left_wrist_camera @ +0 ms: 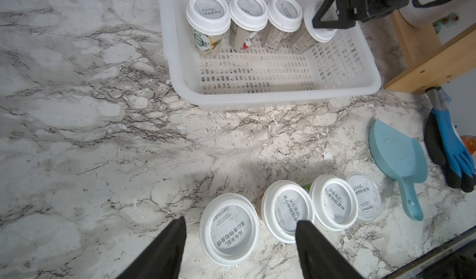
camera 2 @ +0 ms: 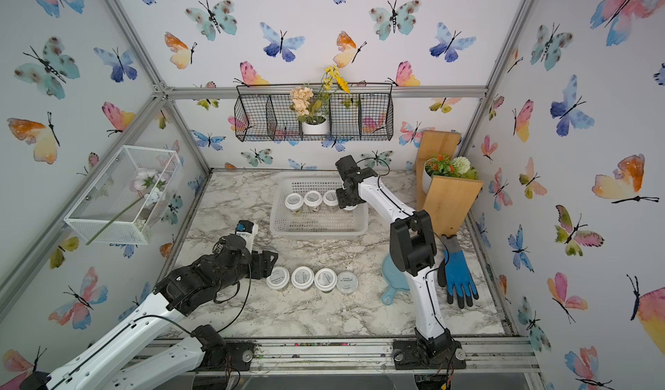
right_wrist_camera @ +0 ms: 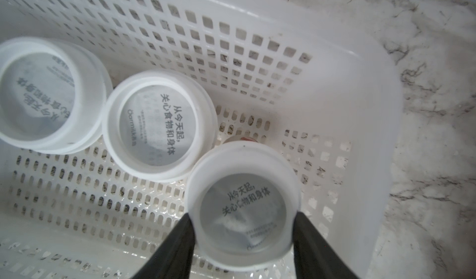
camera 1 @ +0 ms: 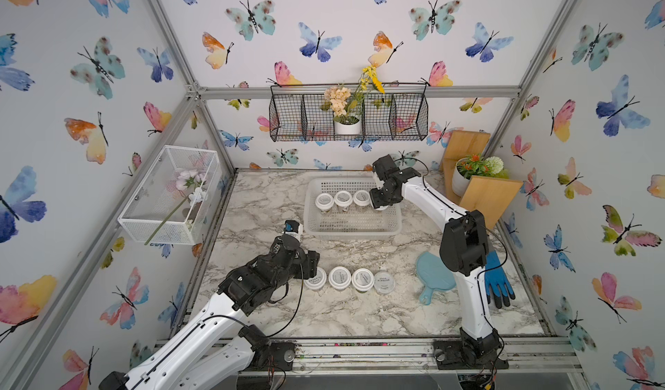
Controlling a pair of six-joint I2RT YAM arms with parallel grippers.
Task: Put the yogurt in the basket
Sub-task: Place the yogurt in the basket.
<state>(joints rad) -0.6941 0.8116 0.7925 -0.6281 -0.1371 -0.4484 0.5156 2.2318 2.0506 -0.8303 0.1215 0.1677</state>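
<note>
1. Right end effector [right_wrist_camera: 243, 214] of mine is clamped on a yogurt jar [right_wrist_camera: 242, 205]. Its two black fingers [right_wrist_camera: 177, 239] pinch the white lid rim from opposite sides, which keeps them clear of the neighbouring jars.
2. That jar is inside the white perforated basket [right_wrist_camera: 334, 89], just beside the last of three jars [camera 1: 343, 198] standing in a row along the far wall. I cannot tell whether its base touches the floor.
3. Filling the far wall first leaves the near half of the basket floor bare for the rest.
4. Four more jars [camera 1: 339, 277] wait in a row on the marble surface [camera 1: 273, 197], well apart from the basket. The end one has a flatter, paler lid [left_wrist_camera: 365, 198].
5. My left end effector [left_wrist_camera: 240, 222] hovers over the nearest of them, jaws spread wider than its lid and holding nothing. I judge it is placed for the next pick.
6. Lids read "从今天起, 关心食物和身体" and "Oarmilk". One jar's body [left_wrist_camera: 206, 39] shows "rmilk".
</note>
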